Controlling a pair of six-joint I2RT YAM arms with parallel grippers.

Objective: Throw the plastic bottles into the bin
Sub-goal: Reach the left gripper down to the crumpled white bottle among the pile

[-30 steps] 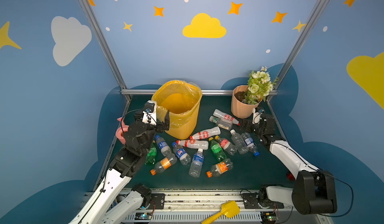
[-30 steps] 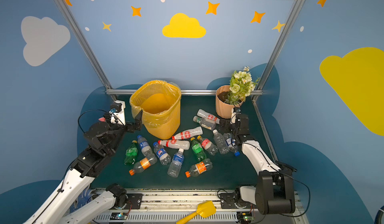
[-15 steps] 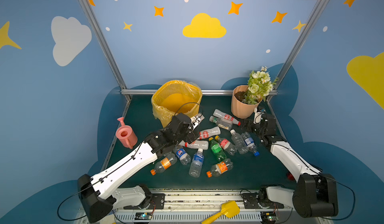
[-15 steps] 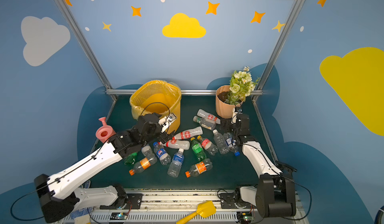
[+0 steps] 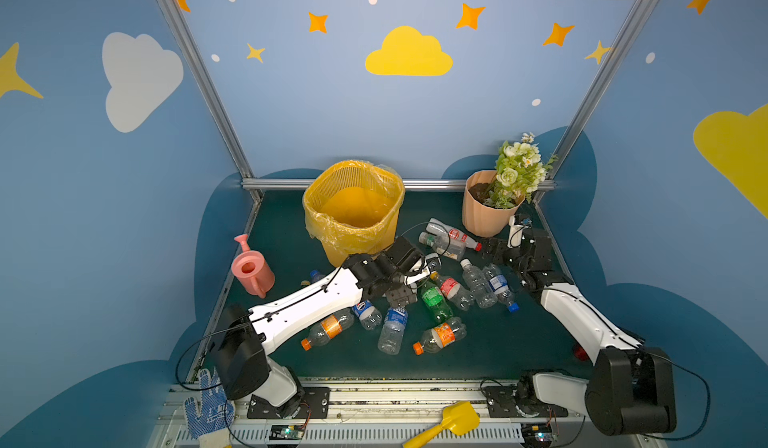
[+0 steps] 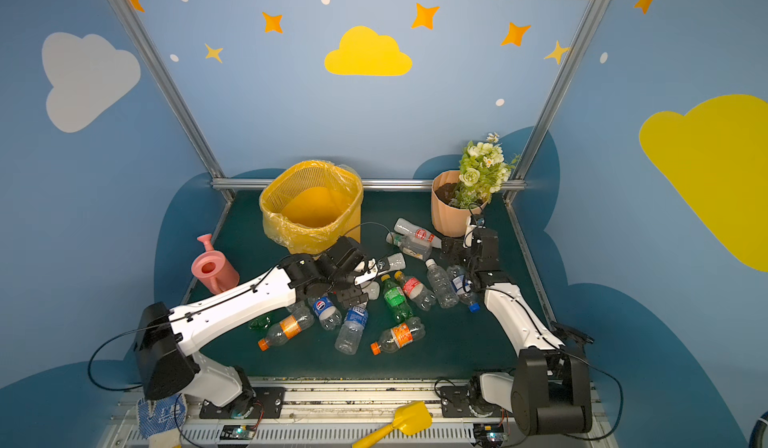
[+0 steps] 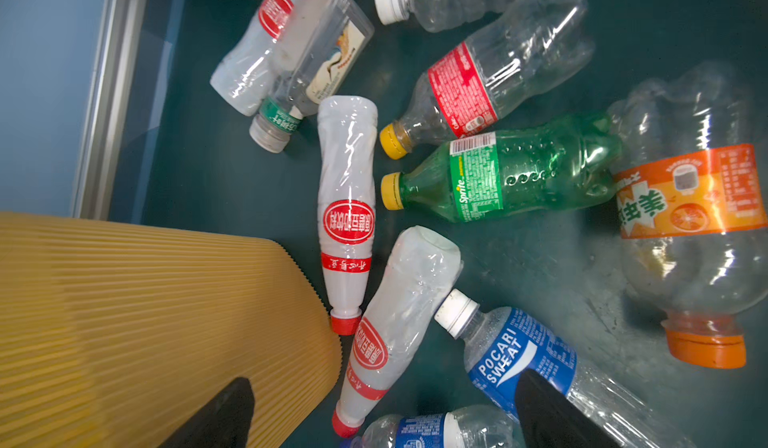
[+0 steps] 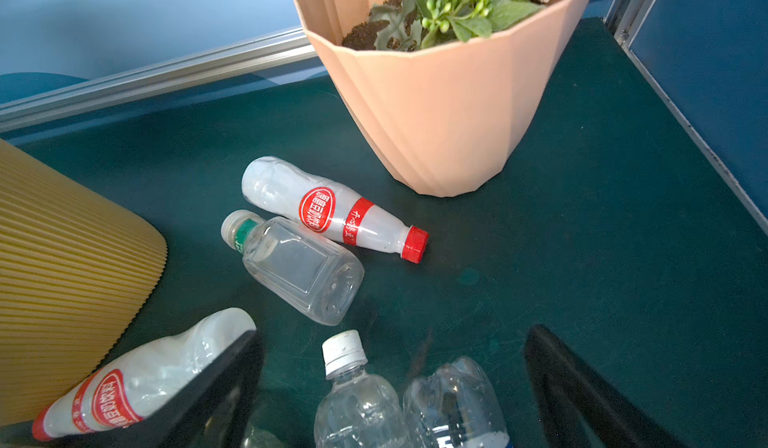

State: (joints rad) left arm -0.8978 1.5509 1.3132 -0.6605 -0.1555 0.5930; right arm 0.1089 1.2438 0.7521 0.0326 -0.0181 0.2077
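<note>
The left gripper [image 7: 380, 383], jaws spread wide and empty, hangs over a white bottle [image 7: 399, 296] just beside the bin [image 5: 332, 234] at eleven o'clock; it should straddle the body squarely before closing. The right gripper [image 8: 392, 336] gapes empty too. I count about fourteen plastic bottles [image 5: 434, 300], some half-hidden, and one bin.

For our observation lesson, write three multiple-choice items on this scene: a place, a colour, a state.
1. In both top views, the pink plastic watering can stands: A left of the tall yellow mesh bin; B inside it; C right of it.
2. In the left wrist view, the green plastic bottle's cap is: A red; B yellow; C white.
3. That bottle is: A upright; B lying on its side; C inside the bin.
Answers: A, the can shows left of the bin; B, the cap shows yellow; B, it lies flat.
</note>
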